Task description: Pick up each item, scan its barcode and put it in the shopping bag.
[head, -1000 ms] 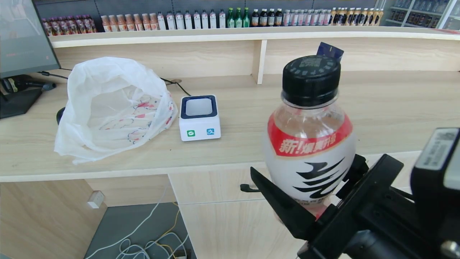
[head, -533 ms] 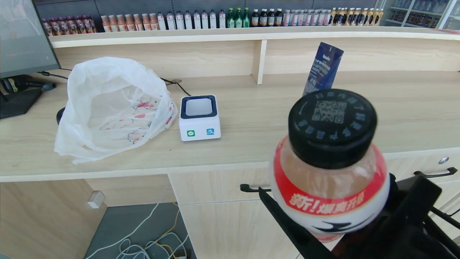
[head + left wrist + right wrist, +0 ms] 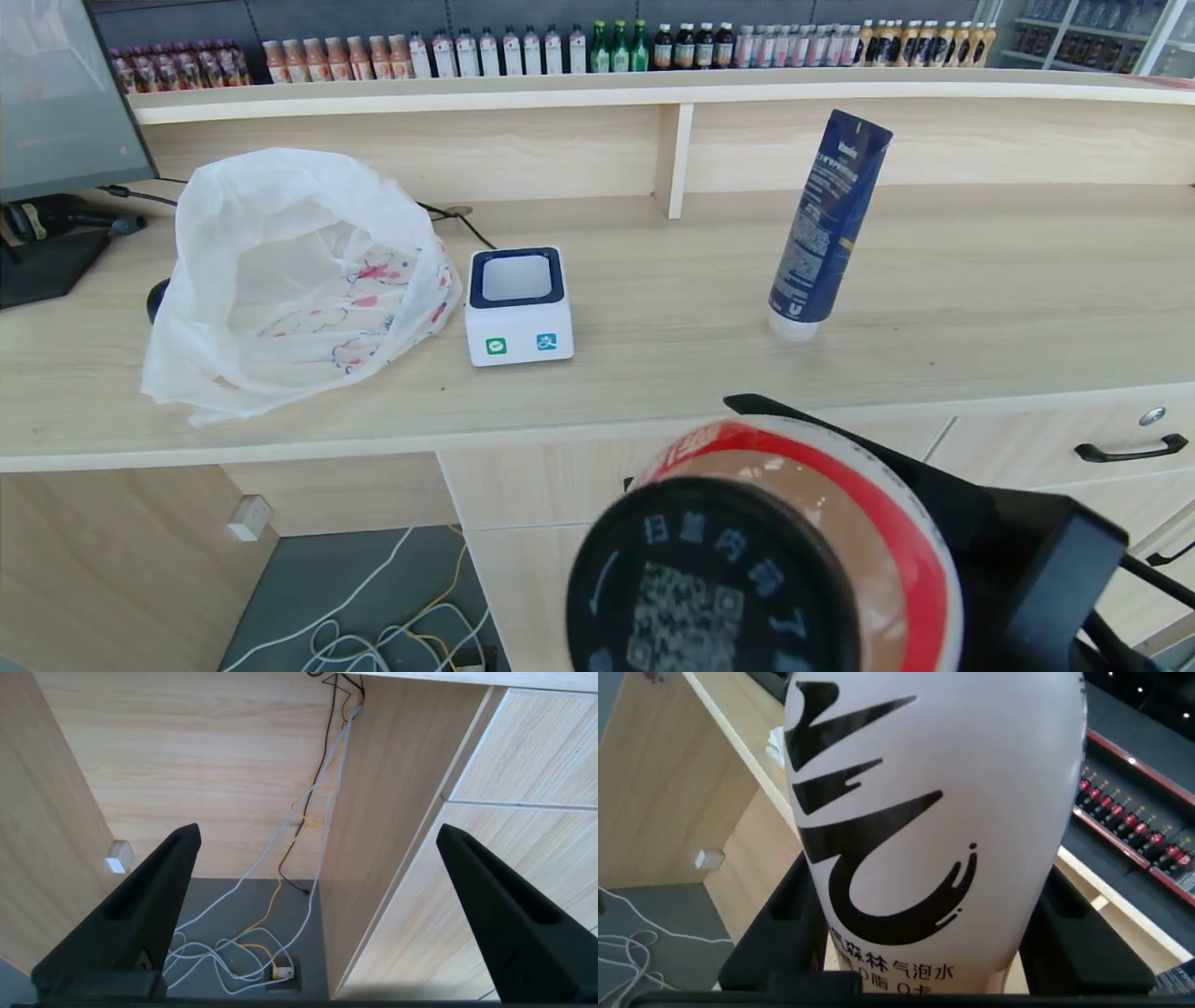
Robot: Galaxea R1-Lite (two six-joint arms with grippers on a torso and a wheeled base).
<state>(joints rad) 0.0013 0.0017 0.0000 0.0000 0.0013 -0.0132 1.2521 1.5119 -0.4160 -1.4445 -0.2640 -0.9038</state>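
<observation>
Black-capped bottle point(image 3: 747, 560) sits gripped inside right claw point(image 3: 924, 938).

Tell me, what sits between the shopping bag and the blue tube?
In the head view: a white scanner box beside the shopping bag, then bare counter up to the blue tube.

You see a bottle point(image 3: 775, 560) at lower centre with a black cap, red band and white label brushed with black strokes. A dark blue tube point(image 3: 826, 224) stands upper right, a white bag point(image 3: 289, 280) printed red and blue sits left, and the table point(image 3: 653, 383) is pale wood-grain.
</observation>
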